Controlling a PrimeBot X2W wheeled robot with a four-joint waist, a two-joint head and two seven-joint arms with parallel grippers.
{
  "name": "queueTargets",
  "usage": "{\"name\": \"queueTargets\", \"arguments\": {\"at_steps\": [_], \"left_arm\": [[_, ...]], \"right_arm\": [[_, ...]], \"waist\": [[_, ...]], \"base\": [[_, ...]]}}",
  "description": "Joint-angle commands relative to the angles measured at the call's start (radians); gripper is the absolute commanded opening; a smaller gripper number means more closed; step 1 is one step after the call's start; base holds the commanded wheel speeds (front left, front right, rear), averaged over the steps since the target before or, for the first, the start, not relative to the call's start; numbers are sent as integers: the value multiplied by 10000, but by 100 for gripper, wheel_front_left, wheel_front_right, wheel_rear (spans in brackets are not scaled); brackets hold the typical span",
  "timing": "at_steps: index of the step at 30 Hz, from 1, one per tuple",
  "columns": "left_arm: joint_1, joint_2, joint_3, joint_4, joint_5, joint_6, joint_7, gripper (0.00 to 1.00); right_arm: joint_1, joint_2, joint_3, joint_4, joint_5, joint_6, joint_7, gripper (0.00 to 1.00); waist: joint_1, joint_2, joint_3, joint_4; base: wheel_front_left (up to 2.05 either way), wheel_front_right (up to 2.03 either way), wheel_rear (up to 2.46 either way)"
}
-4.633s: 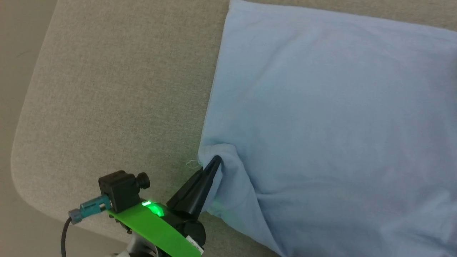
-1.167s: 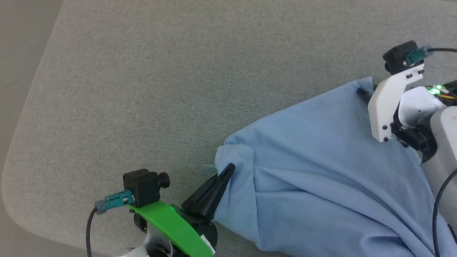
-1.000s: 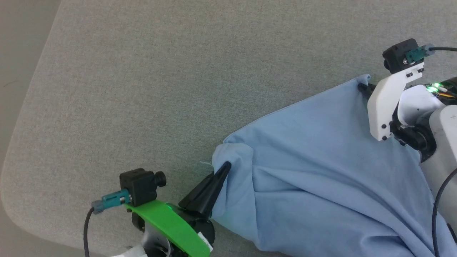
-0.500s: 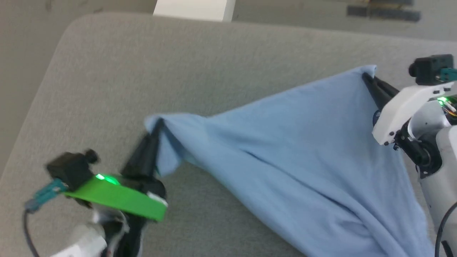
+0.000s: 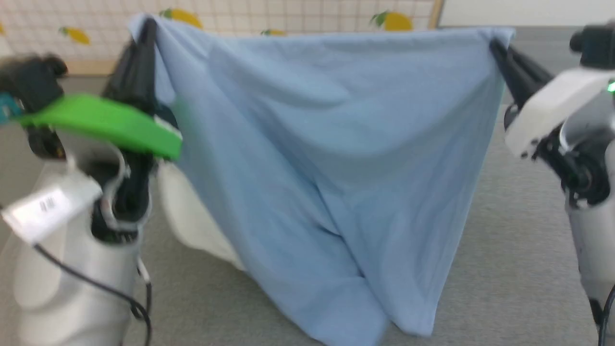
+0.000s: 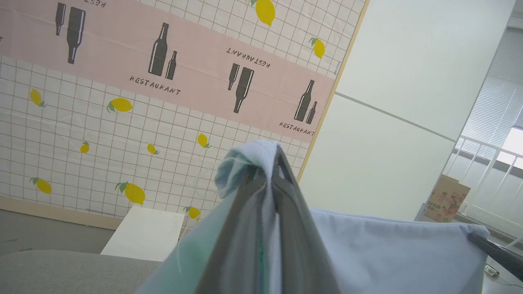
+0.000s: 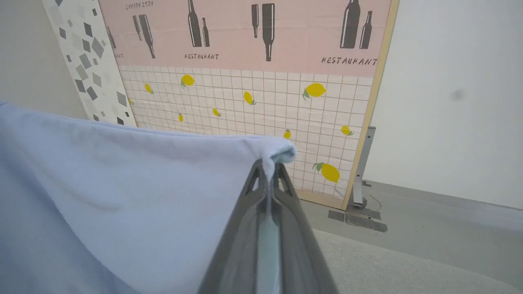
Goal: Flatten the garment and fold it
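Note:
The garment (image 5: pixel 317 158), a light blue knit shirt, hangs in the air as a wide sheet stretched between my two grippers, its lower end bunched on the grey table (image 5: pixel 509 269). My left gripper (image 5: pixel 146 29) is shut on its upper left corner, and that corner pokes out above the fingers (image 6: pixel 267 163) in the left wrist view. At the upper right corner my right gripper (image 5: pixel 495 45) is shut on the fabric too, the cloth (image 7: pixel 122 183) pinched between its fingers (image 7: pixel 267 171). A white part (image 5: pixel 192 216) of the garment hangs behind the left side.
Behind the table stands a wall panel (image 6: pixel 122 122) with a lemon and bottle print, beside a plain white wall (image 6: pixel 388 122). A white board (image 6: pixel 143 232) leans near the table's far edge. A cardboard box (image 6: pixel 447 196) sits off to the right.
Both grippers have risen and drawn apart, lifting the garment off the table into a hanging sheet. The head camera has tilted up, so the back wall now shows.

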Motion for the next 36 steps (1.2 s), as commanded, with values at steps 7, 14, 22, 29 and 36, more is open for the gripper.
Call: {"name": "queueTargets", "arguments": {"at_steps": [7, 14, 22, 29, 36], "left_arm": [[-2156, 314, -267, 1343, 434, 244, 876, 0], [-3671, 288, -530, 2275, 510, 301, 1529, 0], [-6262, 344, -546, 3454, 1363, 542, 767, 0], [-9055, -101, -781, 4772, 2240, 485, -1087, 0], [-10618, -396, -698, 6236, 2400, 339, -2534, 0]], "right_arm": [[-1494, 298, -93, 192, -317, -13, 732, 0], [-3010, 630, -284, 925, -807, -13, 1130, 0], [-5371, 810, -559, 2410, -2145, -13, 670, 0], [-7807, 1182, -1205, 3488, -3615, -13, -853, 0], [-9013, 1354, -1579, 4643, -4629, -13, -2361, 0]], "waist": [[0, 0, -549, -826], [0, 0, 261, -900], [0, 0, 2222, -943], [0, 0, 4146, -719], [0, 0, 5298, -558]], "base": [[0, 0, 0], [0, 0, 0], [0, 0, 0], [0, 0, 0], [0, 0, 0]]}}
